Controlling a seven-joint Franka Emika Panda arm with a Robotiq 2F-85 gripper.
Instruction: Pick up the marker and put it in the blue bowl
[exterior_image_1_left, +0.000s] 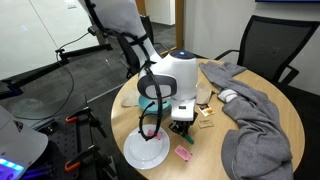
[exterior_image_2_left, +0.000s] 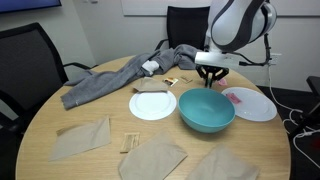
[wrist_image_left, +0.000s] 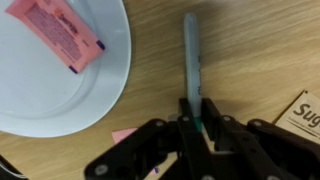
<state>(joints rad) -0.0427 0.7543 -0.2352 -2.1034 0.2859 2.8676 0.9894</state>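
Observation:
In the wrist view, my gripper (wrist_image_left: 195, 110) is shut on the marker (wrist_image_left: 192, 55), a thin grey-green stick that points away from the jaws over the wooden table. In both exterior views the gripper (exterior_image_1_left: 182, 115) (exterior_image_2_left: 210, 78) hangs low over the table, close to the blue bowl (exterior_image_2_left: 206, 110). The bowl is teal, round and empty, and it is partly hidden by the arm in an exterior view (exterior_image_1_left: 152, 90). I cannot tell whether the marker still touches the table.
A white plate with a pink packet (wrist_image_left: 55, 60) (exterior_image_2_left: 252, 103) lies beside the gripper. Another white plate (exterior_image_2_left: 152, 105) sits next to the bowl. A grey cloth (exterior_image_2_left: 115, 78) (exterior_image_1_left: 255, 125), brown napkins (exterior_image_2_left: 150, 158), small packets (wrist_image_left: 303, 115) and a pink piece (exterior_image_1_left: 183, 153) also lie on the round table.

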